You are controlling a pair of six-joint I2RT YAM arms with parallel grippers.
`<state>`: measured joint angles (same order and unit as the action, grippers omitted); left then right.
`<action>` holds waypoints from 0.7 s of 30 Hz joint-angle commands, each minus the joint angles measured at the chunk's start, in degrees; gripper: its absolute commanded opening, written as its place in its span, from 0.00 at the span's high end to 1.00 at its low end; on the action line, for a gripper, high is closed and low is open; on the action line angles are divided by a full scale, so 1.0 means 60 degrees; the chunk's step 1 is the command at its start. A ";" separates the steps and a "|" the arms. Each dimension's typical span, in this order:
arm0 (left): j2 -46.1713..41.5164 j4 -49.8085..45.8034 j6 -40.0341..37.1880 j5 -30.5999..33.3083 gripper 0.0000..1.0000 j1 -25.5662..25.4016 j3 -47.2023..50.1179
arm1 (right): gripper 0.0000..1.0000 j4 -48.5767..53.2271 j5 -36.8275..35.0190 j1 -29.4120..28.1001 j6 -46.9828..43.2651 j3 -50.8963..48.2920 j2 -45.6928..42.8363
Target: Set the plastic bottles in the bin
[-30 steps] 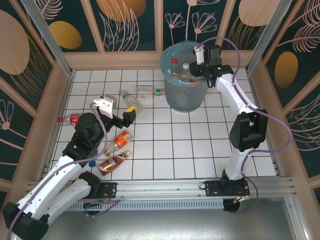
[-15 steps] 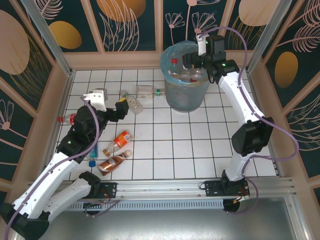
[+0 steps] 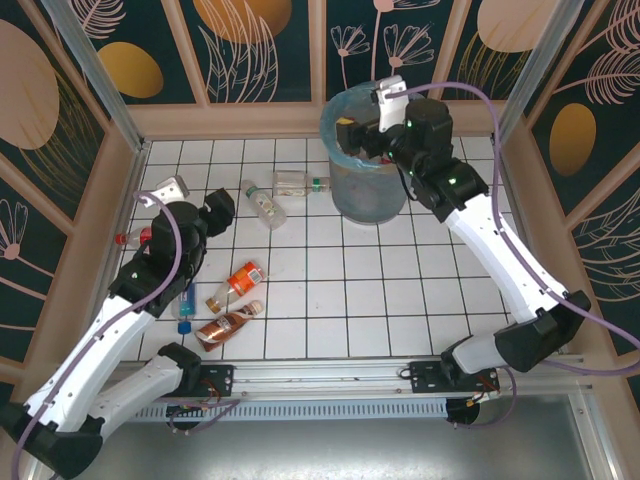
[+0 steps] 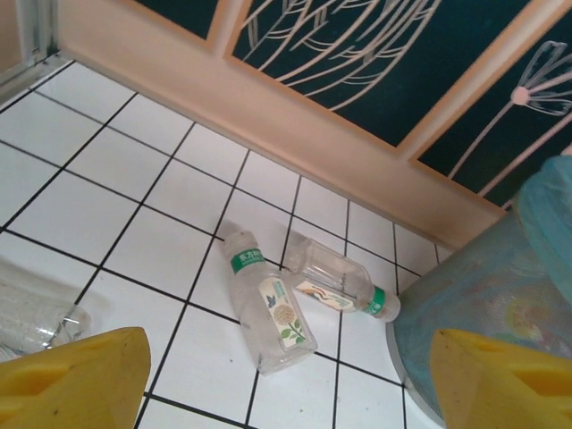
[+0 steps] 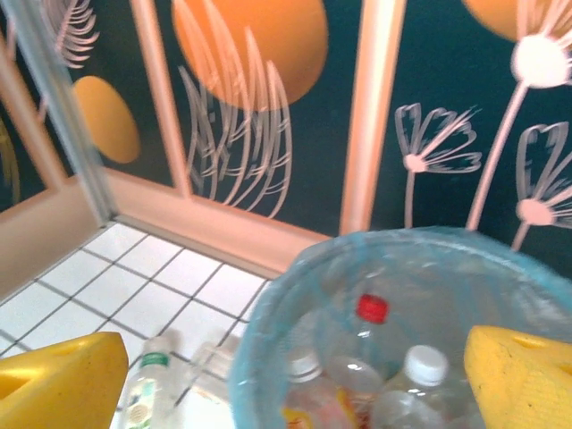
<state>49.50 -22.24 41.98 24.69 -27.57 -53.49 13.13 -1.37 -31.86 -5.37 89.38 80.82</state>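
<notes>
Both tools are released: the left tool [image 4: 286,384] hangs over the table [image 3: 340,290] with its yellow fingertips [image 4: 71,380] spread wide and nothing between them, and the right tool [image 5: 288,380], just as wide and empty, sits above the rim of the bin [image 3: 368,195]. White square tiles with dark grout cover the table, and a metal rail [image 3: 330,375] runs along its near edge. Walls [image 3: 270,50] of dark teal panels, painted with orange and cream plants and framed in pale wood, close it in. The bin stands at the back, just right of centre, lined with a light-blue bag [image 5: 268,304]. Bottles lie inside it, among them a red-capped one [image 5: 371,308] and a white-capped one [image 5: 424,362]; how many there are in all cannot be told. Two clear bottles [image 4: 268,313] lie on their sides close together, just left of the bin. Nearer the left arm lie an orange bottle [image 3: 243,277] and a brown bottle [image 3: 228,322]. Another red-capped bottle [image 3: 135,237] by the left wall is partly hidden behind that arm. In the left wrist view a crumpled bottle [image 4: 36,326] is cut off at the frame's edge, as is the bin's far side. Labels are too small to read.
</notes>
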 commanded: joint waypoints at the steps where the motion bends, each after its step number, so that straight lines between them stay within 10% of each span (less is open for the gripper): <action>1: 0.0670 0.0328 0.1014 -0.0951 0.17 0.0712 -0.0315 | 0.04 -0.0971 0.0570 -0.0197 0.0645 -0.0742 -0.0225; 21: 0.2717 0.0168 0.5231 -0.1849 0.01 0.4637 0.0946 | 0.07 -0.1187 0.1263 -0.0272 0.1055 -0.2576 -0.0828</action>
<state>64.23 -20.01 67.29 15.44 -1.85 -49.10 8.82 5.21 -33.10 0.58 74.85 77.45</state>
